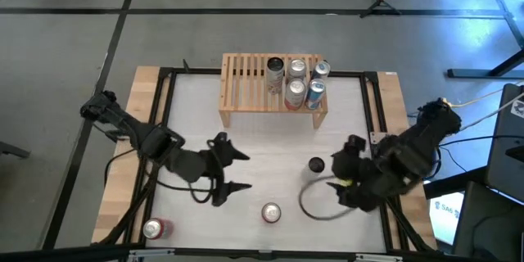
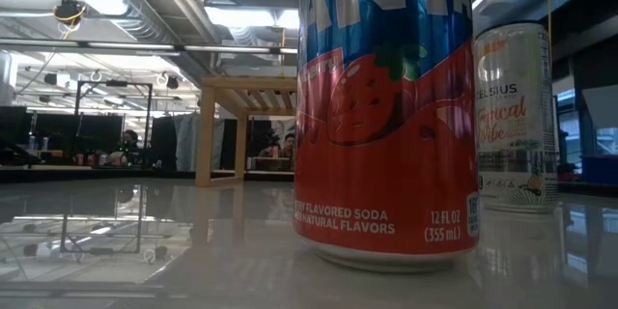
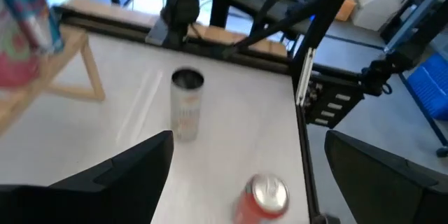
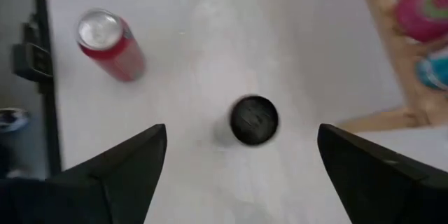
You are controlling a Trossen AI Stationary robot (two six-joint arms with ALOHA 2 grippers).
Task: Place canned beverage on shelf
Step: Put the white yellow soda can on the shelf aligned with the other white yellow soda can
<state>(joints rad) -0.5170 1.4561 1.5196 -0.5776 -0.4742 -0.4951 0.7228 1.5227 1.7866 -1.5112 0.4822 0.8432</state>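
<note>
**Both hands open and empty above the surface, cans waiting**

Left hand (image 1: 231, 170) hovered over the left-centre of the white surface (image 1: 270, 143), fingers (image 1: 239, 155) spread wide apart, holding nothing and touching nothing. Seen past those fingers in the left wrist view: a silver can (image 3: 186, 104) upright, and a red can (image 3: 262, 198) nearer the surface's edge. Right hand (image 4: 238, 157) poised at the right side, fingers likewise wide apart and empty, hung above a black-topped can (image 1: 316, 164) that stood upright and free between them in the right wrist view (image 4: 254, 120).

Shelf (image 1: 246, 90) stood at the far middle of the surface, with five cans (image 1: 295, 81) grouped upright on its right half. Red can (image 1: 271, 212) stood near the front edge, centre; another red can (image 1: 154, 229) at the near left corner, well apart from the left hand. From the low view, red can (image 2: 386, 116) filled the foreground, silver can (image 2: 513, 116) to its right, shelf (image 2: 246, 126) farther back.
</note>
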